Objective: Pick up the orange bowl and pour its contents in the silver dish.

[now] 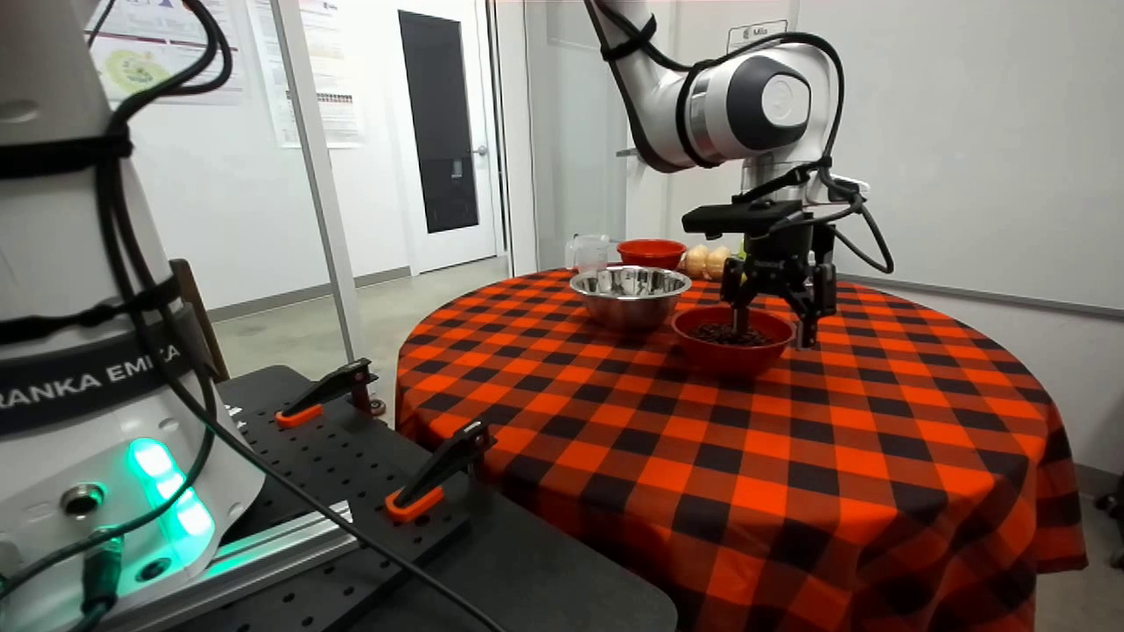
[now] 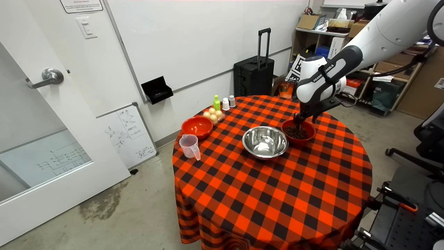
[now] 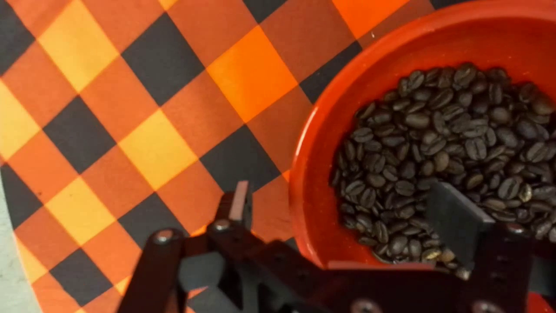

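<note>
The orange bowl [image 1: 731, 358] holds dark coffee beans [image 3: 417, 130] and stands upright on the checkered table; it also shows in an exterior view [image 2: 311, 130] and the wrist view [image 3: 310, 174]. The silver dish [image 1: 629, 309] stands close beside it, and its inside looks empty in an exterior view [image 2: 265, 144]. My gripper [image 1: 773, 335] is open and points down around the orange bowl's rim. In the wrist view the gripper [image 3: 341, 187] has one finger outside the bowl and the other inside over the beans. Whether that finger touches the beans I cannot tell.
A second red-orange bowl [image 2: 197, 127] and a clear measuring cup [image 2: 189, 146] stand beyond the silver dish. Eggs [image 2: 213, 115], a green bottle [image 2: 216, 103] and two small shakers [image 2: 225, 104] stand near the table's edge. A whiteboard wall [image 1: 983, 158] is behind the table.
</note>
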